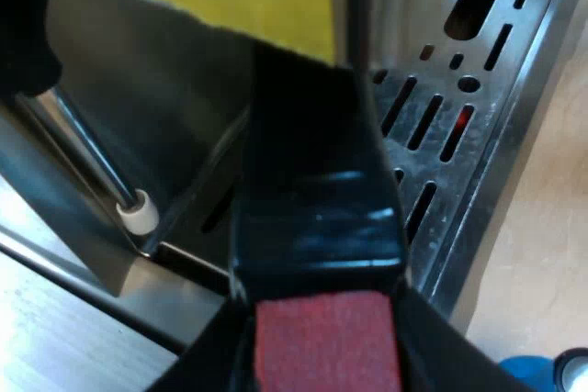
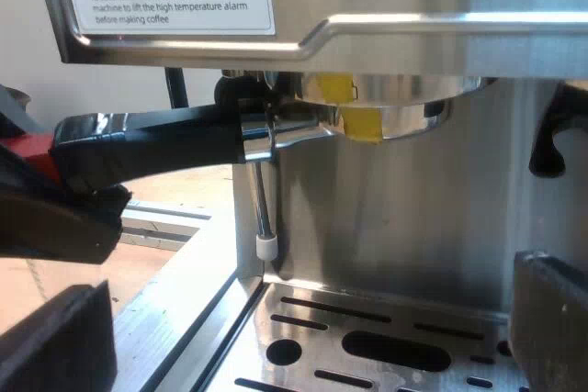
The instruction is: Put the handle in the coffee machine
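Note:
The metal holder (image 2: 386, 117) sits up in the espresso machine's (image 2: 404, 6) front, under the brew head, with yellow tape on it. Its dark handle (image 2: 156, 149) sticks out sideways and ends in red (image 2: 28, 155). My left gripper (image 2: 55, 218) is at that red end, shut on it. In the left wrist view the handle (image 1: 312, 190) and its red end (image 1: 326, 346) lie between my left gripper's (image 1: 322, 360) fingers (image 1: 197, 364), above the drip tray. My right gripper (image 2: 303, 337) hangs open over the drip tray (image 2: 386, 319), holding nothing.
The steam wand (image 2: 260, 199) with its white tip (image 1: 138, 215) hangs just beside the holder. The slotted metal drip tray (image 1: 459, 126) lies below. A blue thing (image 1: 537, 372) shows on the beige table beyond the tray's edge.

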`<act>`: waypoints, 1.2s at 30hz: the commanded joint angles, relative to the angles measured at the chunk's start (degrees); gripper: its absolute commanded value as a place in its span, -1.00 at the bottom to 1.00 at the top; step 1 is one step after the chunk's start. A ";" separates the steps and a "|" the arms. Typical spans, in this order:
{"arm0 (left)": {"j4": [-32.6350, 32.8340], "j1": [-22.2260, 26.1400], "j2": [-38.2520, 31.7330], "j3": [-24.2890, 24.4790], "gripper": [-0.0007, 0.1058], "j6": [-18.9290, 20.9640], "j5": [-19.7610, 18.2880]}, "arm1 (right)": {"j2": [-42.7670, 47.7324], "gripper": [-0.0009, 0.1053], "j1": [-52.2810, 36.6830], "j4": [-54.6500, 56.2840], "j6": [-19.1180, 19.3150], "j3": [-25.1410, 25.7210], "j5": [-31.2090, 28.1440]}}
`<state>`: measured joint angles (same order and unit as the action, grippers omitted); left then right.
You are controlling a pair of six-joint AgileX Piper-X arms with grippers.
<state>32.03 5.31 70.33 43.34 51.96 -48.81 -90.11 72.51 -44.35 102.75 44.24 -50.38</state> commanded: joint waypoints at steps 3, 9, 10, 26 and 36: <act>0.70 -0.02 -0.58 1.86 -0.98 -0.16 -3.78 | 0.08 0.66 -0.34 -0.37 0.24 -0.01 0.44; 0.60 -0.02 -2.61 1.84 -0.98 -0.43 -2.88 | 0.08 0.66 -0.34 -0.37 0.24 -0.01 0.44; 0.60 -0.02 -2.96 1.84 -0.98 -0.43 -2.88 | 0.08 0.66 -0.34 -0.37 0.24 -0.01 0.44; 0.22 -0.02 -3.19 1.84 -0.98 -0.43 -2.88 | 0.08 0.66 -0.34 -0.37 0.24 -0.01 0.44; 0.22 -0.02 -3.19 1.84 -0.98 -0.43 -2.88 | 0.08 0.66 -0.34 -0.37 0.24 -0.01 0.44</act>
<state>34.32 5.31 68.88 44.16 51.94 -47.42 -90.11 72.51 -44.35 102.75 44.24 -50.38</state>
